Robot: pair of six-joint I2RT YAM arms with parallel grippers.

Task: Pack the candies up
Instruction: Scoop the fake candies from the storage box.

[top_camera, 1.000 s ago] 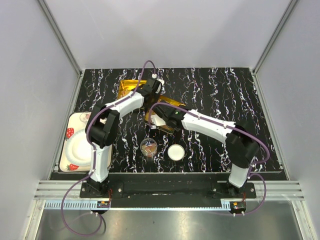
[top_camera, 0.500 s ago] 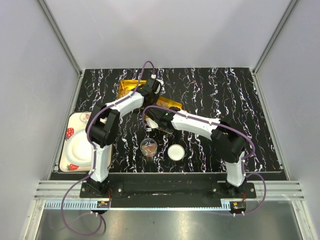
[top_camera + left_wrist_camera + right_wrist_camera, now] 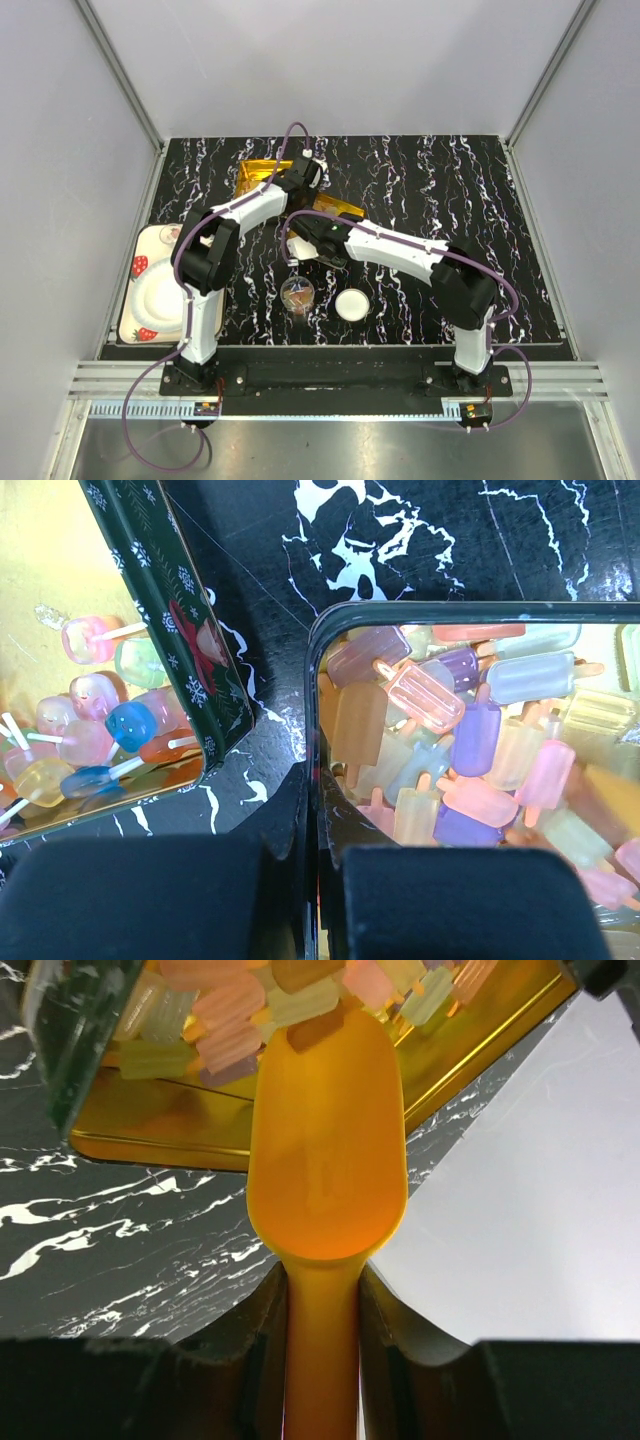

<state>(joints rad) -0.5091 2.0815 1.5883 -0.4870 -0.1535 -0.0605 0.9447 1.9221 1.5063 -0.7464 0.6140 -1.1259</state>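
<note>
Grip check: left end effector (image 3: 322, 860) is clenched on the dark rim of the tin (image 3: 316, 680). Only a narrow strip of black worktop (image 3: 270, 590) separates it from the second tin (image 3: 170, 630). The right end effector (image 3: 322, 1360) grasps the orange scoop (image 3: 325, 1160) by its handle, the scoop's tip touching the candies (image 3: 250, 1010) above the tin's gold edge. The candies are pastel, translucent and popsicle-shaped, heaped inside the gripped tin.

From above, the arms (image 3: 400, 245) cover most of the gold tins (image 3: 258, 175), and what sits in the little jar (image 3: 297, 293) is too small to tell. The scoop (image 3: 326, 1170) handle disappears between the fingers (image 3: 255, 1360) at six o'clock.
</note>
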